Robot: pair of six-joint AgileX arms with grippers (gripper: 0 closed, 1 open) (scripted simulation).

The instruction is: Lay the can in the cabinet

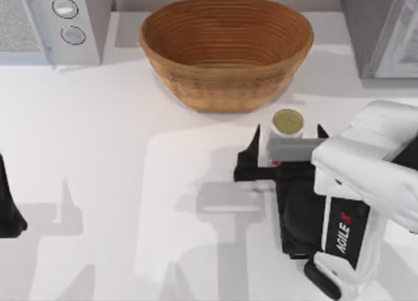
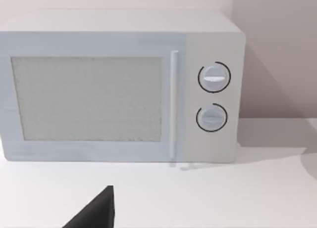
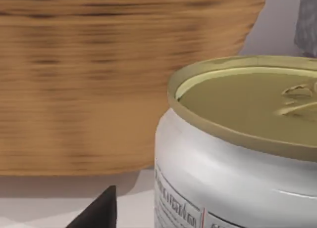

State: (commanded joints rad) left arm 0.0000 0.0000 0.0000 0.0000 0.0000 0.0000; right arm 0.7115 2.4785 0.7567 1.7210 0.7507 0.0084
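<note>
- The can (image 1: 287, 123) stands upright on the desk (image 1: 130, 183), just in front of the woven basket (image 1: 225, 49) and towards the top view's right side
- It looks like a small rigid tin: light, stiff, unlikely to dent under a moderate squeeze; the smooth white wall (image 3: 218, 183) is probably slippery, so I judge a firm hold across the middle of the wall safer than one near the gold lid's rim (image 3: 237, 134)
- The right gripper (image 1: 287, 154) sits at the can, its fingers (image 1: 251, 154) spread apart on either side of it; whether they touch the wall I cannot tell, and nothing is lifted yet
- The left gripper (image 1: 10, 209) is parked at the desk's left edge; whether it is open I cannot tell
- The desk is flat, pale and smooth, so the can could slide if nudged from one side
- The cabinet (image 1: 379, 30) stands at the far right corner, near the can, with the basket's rim close beside the likely route
- A pale microwave (image 2: 124, 84) with two dials occupies the far left corner, well apart from the work
</note>
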